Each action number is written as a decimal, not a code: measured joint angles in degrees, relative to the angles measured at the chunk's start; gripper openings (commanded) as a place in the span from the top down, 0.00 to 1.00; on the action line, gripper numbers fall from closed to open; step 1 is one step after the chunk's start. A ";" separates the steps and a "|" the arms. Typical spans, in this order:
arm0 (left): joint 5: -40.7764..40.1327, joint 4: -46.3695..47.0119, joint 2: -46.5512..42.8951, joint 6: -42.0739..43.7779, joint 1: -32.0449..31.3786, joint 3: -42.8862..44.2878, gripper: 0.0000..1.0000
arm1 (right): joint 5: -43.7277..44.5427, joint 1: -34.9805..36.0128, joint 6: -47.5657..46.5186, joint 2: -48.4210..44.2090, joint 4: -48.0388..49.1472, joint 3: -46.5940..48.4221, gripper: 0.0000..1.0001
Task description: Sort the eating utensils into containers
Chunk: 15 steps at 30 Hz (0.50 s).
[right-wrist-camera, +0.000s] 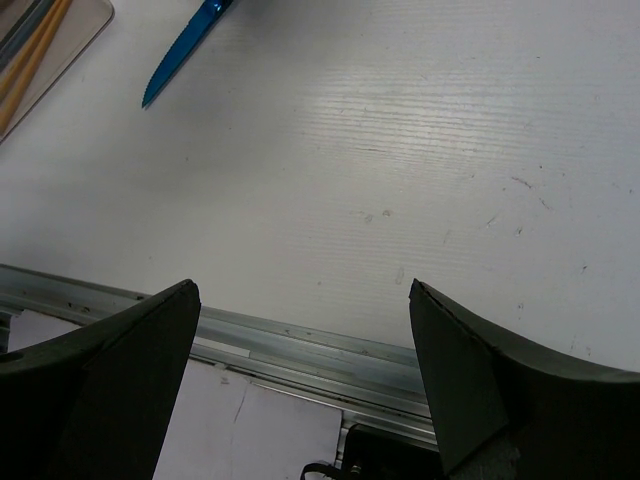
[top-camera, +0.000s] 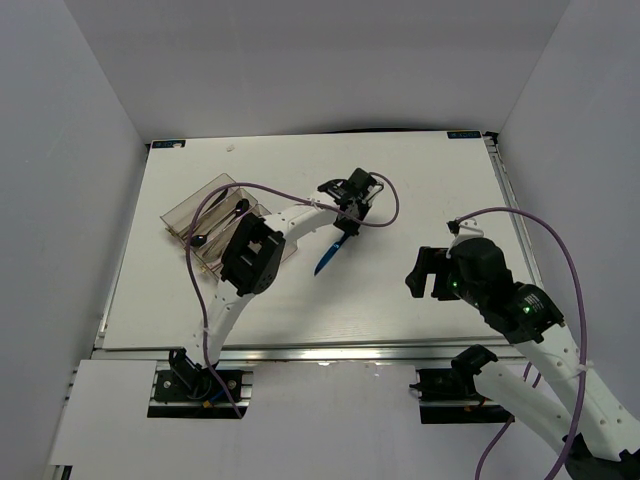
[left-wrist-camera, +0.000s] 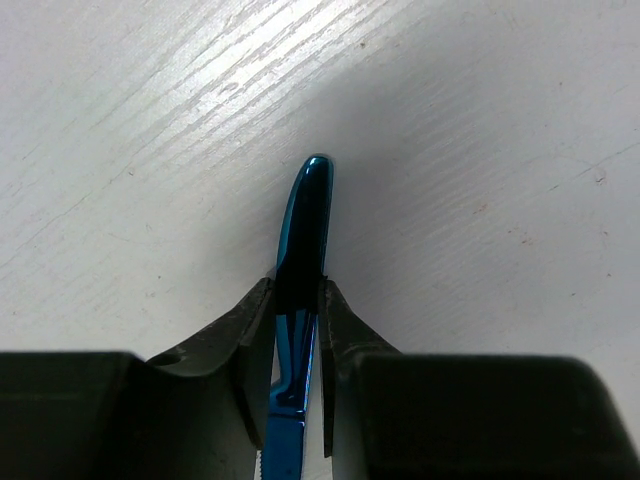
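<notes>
Pinching the handle of the blue knife (left-wrist-camera: 305, 215), the left gripper (left-wrist-camera: 298, 292) has its two dark, matte fingers (left-wrist-camera: 252, 335) pressed against either side of the slim, glossy metal. The handle's rounded end pokes out beyond the fingertips. From above, the knife (top-camera: 327, 256) sits at mid-table, just right of the organiser tray (top-camera: 183, 212), with its pointed blade slanting toward the near left. Whether the blade touches the surface I cannot tell.

The tray is a smoky, clear plastic rectangle, set askew at the far left. Black spoons (top-camera: 240, 208) with rounded bowls lie inside it, and thin orange sticks (right-wrist-camera: 35, 55) show through its rounded corner in the right wrist view.

The right gripper (right-wrist-camera: 302, 300) hangs over the near right of the table (top-camera: 420, 180), its broad black fingers spread wide apart with nothing between them. The tabletop is white with a fine, streaky wood grain and small scuffs, edged at the near side by a ribbed aluminium rail (right-wrist-camera: 300, 345).
</notes>
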 measured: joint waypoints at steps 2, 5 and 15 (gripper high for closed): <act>0.00 0.81 -0.59 -0.70 -0.09 -0.85 1.00 | -0.20 0.00 0.00 -0.09 0.00 0.00 0.11; 0.02 1.84 -1.36 -1.70 -0.20 -2.12 1.00 | -0.68 0.00 0.00 -0.28 0.00 0.00 0.11; 0.17 0.81 -3.19 -4.07 -1.09 -4.39 1.00 | -1.31 0.00 0.00 -0.37 0.11 -0.02 0.11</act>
